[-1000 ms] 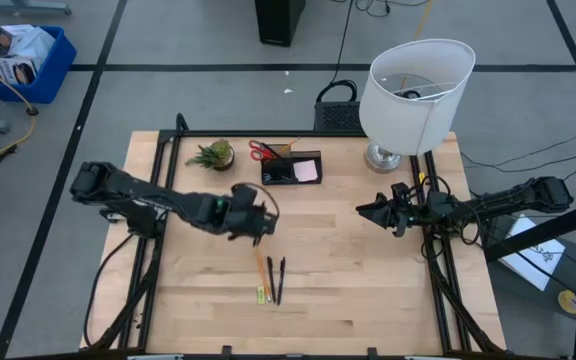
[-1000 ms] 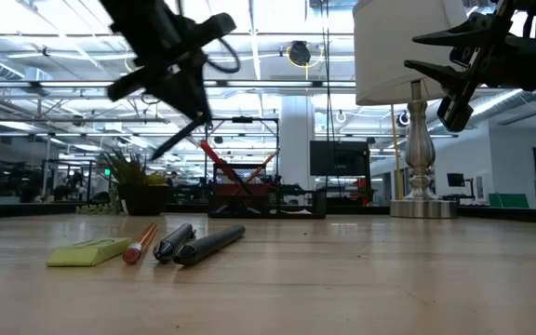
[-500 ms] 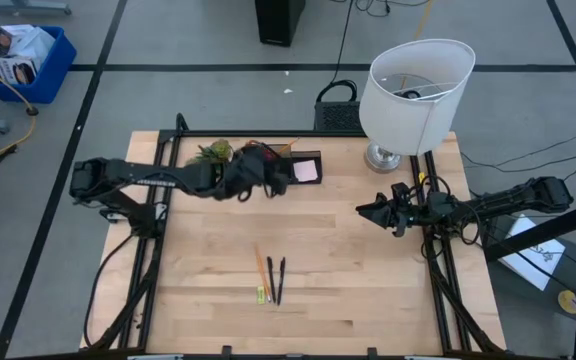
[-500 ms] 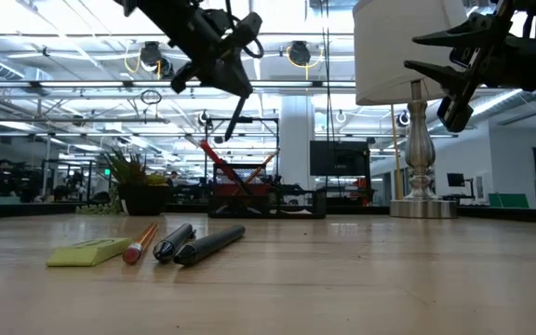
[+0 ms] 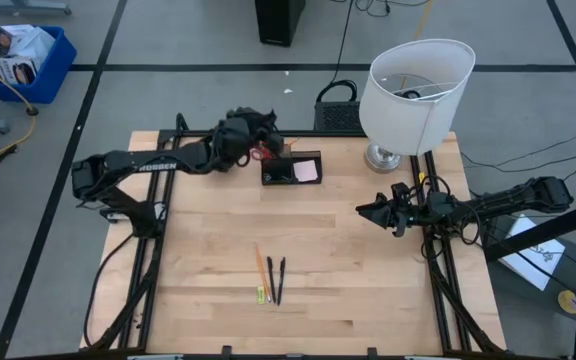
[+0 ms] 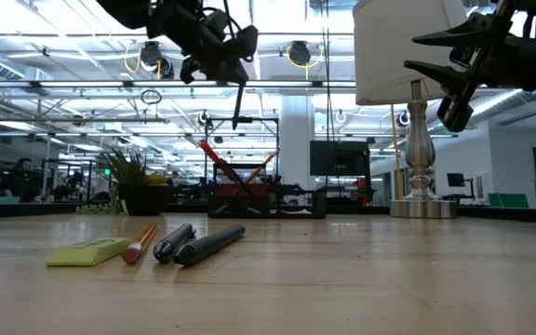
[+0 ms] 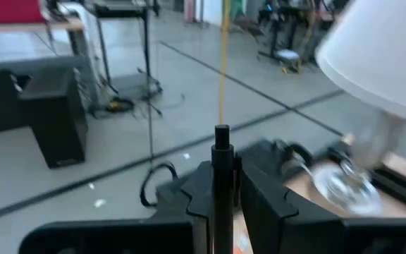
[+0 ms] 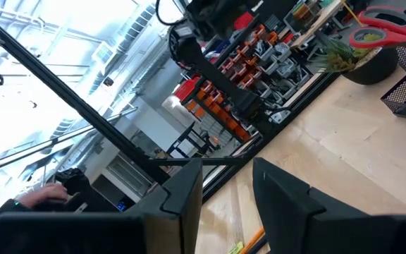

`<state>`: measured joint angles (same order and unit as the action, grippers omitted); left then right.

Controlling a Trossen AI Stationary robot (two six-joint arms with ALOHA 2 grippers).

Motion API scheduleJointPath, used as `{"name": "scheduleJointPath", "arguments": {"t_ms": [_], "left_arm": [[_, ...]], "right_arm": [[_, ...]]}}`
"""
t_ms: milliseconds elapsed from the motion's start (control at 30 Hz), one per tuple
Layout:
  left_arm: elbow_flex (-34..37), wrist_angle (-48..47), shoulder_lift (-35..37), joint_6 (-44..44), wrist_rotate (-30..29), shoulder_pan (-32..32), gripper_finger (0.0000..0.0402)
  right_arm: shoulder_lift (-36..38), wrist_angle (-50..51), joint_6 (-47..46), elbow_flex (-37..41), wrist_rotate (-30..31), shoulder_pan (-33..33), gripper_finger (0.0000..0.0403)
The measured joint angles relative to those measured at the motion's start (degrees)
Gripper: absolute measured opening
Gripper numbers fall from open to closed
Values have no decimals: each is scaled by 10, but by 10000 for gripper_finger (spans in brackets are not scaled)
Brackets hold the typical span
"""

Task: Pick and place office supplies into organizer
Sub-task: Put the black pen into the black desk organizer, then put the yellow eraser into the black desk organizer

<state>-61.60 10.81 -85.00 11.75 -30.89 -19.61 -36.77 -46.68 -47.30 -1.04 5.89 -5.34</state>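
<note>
Now left hand (image 6: 235, 88) gripping pen (image 6: 237, 104), above organizer (image 5: 291, 167)

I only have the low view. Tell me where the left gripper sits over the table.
Observer: From above, the left gripper is at the table's far edge, by the scissors end of the organizer, not squarely over it.
Operator: Confirm its grip.
Observer: The left wrist view shows the black pen clamped between its fingers.
Operator: Report the right arm.
Observer: The right gripper hangs open over the table's right side, holding nothing.
</note>
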Motion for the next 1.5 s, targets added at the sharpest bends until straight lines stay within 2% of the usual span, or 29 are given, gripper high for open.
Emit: {"name": "scheduleJointPath", "arguments": {"t_ms": [167,400,567,700,900,1167,1333,1500], "left_arm": [[0,31,-25,-9,17,-28,51],[0,27,-76,-1,27,-38,51],[0,28,-104,37,29,-42,51],[0,38,-114,60,54,-41,51],[0,66,-116,62,53,-41,53],[3,73,-116,63,38,-30,98],[21,76,-116,87,8,-23,133],[36,70,-116,114,3,-20,162]], "right_arm": [[0,0,0,0,0,0,116],[0,0,0,0,0,0,116],[0,0,0,0,0,0,116],[0,0,0,0,0,0,116],[0,0,0,0,0,0,116],[0,0,0,0,0,0,116],[0,0,0,0,0,0,116],[0,0,0,0,0,0,116]]}}
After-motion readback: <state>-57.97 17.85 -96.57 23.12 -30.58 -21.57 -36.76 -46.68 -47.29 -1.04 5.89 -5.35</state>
